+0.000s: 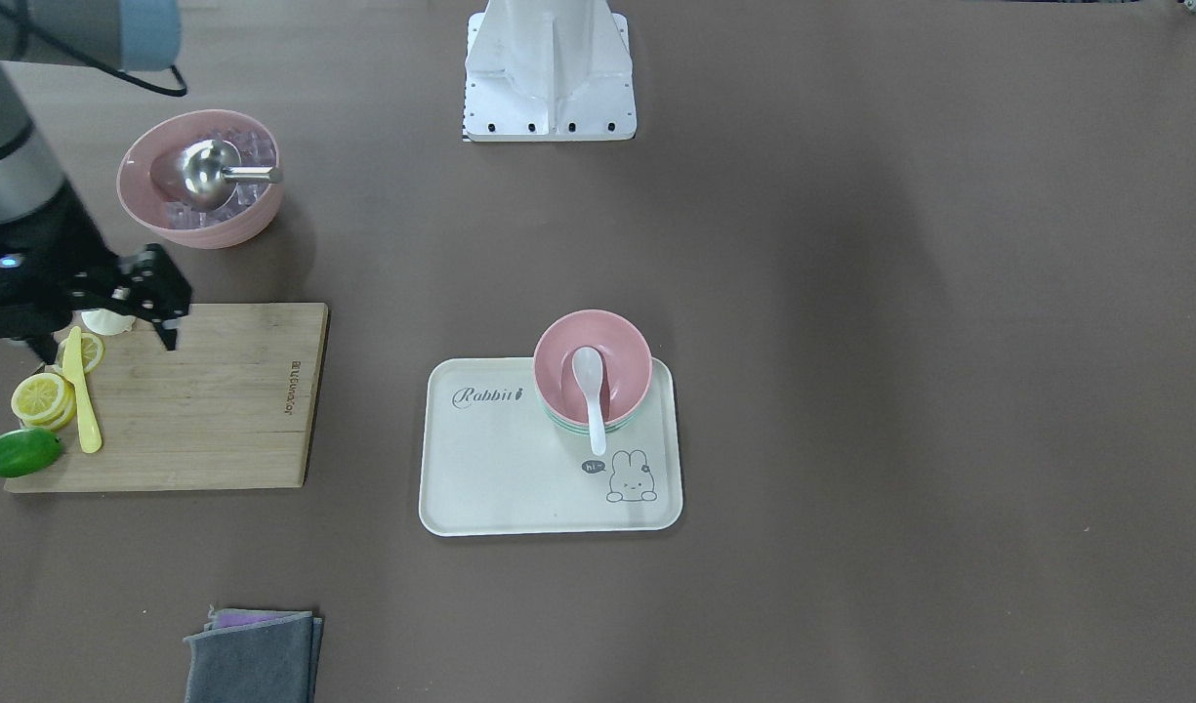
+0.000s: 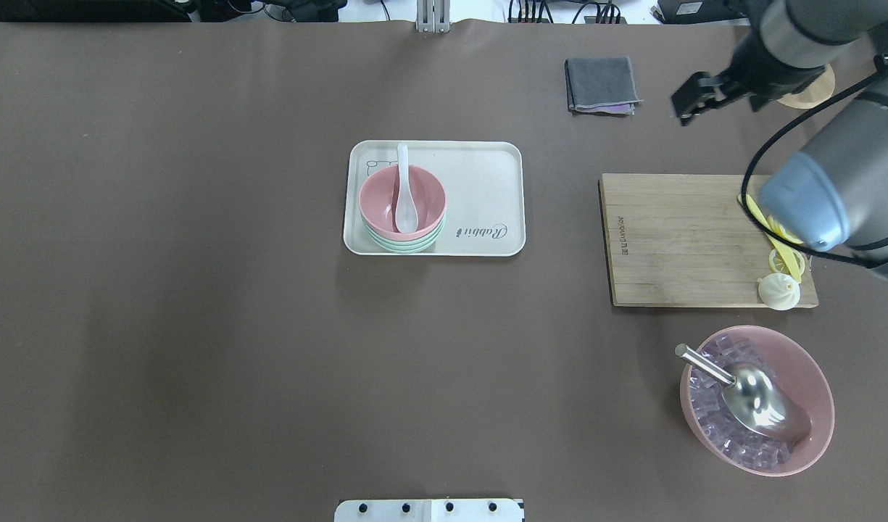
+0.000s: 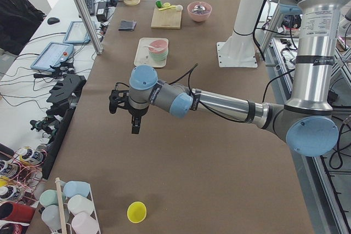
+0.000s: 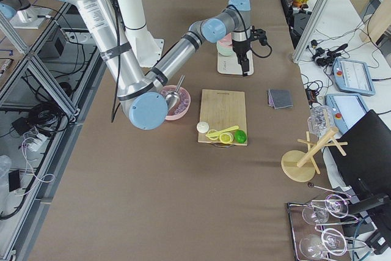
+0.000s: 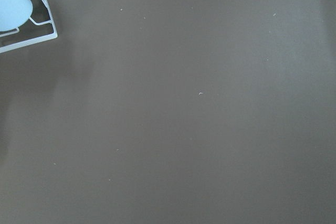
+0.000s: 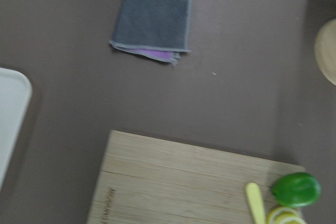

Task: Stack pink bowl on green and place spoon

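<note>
The pink bowl (image 1: 622, 366) (image 2: 422, 192) sits stacked in the green bowl (image 1: 568, 422) (image 2: 404, 246) on the white rabbit tray (image 1: 500, 469) (image 2: 480, 181). The white spoon (image 1: 591, 391) (image 2: 404, 196) lies in the pink bowl with its handle over the rim. My right gripper (image 1: 163, 327) (image 2: 683, 109) (image 4: 244, 68) is open and empty, above the far corner of the cutting board, well away from the tray. My left gripper (image 3: 134, 127) shows only in the exterior left view, over bare table far from the tray; it is open.
A wooden cutting board (image 1: 207, 410) (image 2: 675, 239) (image 6: 184, 182) carries lemon slices, a yellow knife, a lime (image 1: 21, 452) (image 6: 295, 190) and a dumpling. A larger pink bowl of ice with a metal scoop (image 1: 199, 181) (image 2: 757, 399) stands near it. A folded grey cloth (image 1: 254, 659) (image 2: 602, 83) (image 6: 152, 22) lies beyond.
</note>
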{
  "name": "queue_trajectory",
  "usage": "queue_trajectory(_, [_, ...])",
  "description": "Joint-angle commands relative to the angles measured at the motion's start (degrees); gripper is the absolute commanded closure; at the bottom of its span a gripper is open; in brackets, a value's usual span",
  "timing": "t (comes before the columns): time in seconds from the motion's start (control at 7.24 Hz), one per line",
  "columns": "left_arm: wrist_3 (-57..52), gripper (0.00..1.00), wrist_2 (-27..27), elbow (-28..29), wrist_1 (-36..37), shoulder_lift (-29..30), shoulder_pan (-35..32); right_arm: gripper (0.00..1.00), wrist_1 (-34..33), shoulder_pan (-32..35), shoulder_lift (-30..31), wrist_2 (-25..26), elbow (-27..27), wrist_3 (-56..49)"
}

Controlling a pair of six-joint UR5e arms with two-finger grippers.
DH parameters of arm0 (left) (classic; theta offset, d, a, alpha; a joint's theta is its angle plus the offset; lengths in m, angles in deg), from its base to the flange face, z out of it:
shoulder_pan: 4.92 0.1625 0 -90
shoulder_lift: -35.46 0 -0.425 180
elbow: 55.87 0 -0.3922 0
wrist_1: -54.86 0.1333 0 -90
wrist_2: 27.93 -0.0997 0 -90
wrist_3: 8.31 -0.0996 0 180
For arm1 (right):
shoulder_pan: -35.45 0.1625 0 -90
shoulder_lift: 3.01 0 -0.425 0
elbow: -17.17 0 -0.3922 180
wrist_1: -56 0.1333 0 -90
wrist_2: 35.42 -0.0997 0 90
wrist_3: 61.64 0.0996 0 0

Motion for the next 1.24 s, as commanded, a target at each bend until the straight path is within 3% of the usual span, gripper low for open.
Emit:
queue_trajectory(0.0, [-6.45,0.02,-0.09,2.84,0.08,-1.17,-1.27,0.0,-1.35,16.35,6.45,-13.27,9.7,-23.17])
queue_trajectory(0.28, [-6.45,0.02,0.44,2.94,-0.79,-3.53,-1.36,0.0,-1.35,26.85,7.35,-14.89,23.93,-38.7])
queue_trajectory(0.41, [-6.45,0.02,0.01,3.99,-0.71,-3.45,-1.19,0.0,-1.43,28.8,8.13,-15.17,25.82,-39.45])
queue_trajectory(0.69, [-7.24,0.02,-6.9,5.75,-0.71,-3.37,-1.19,0.0,-1.35,29.08,11.29,-14.64,25.4,-38.93])
queue_trajectory(0.97, [-8.21,0.02,-7.12,5.84,0.08,-3.63,-1.36,0.0,-0.65,29.52,14.1,-14.64,25.4,-39.36])
queue_trajectory(1.11, [-8.21,0.02,-7.03,5.76,0.08,-4.76,-1.28,0.0,3.45,29.79,16.64,-14.64,25.49,-38.76])
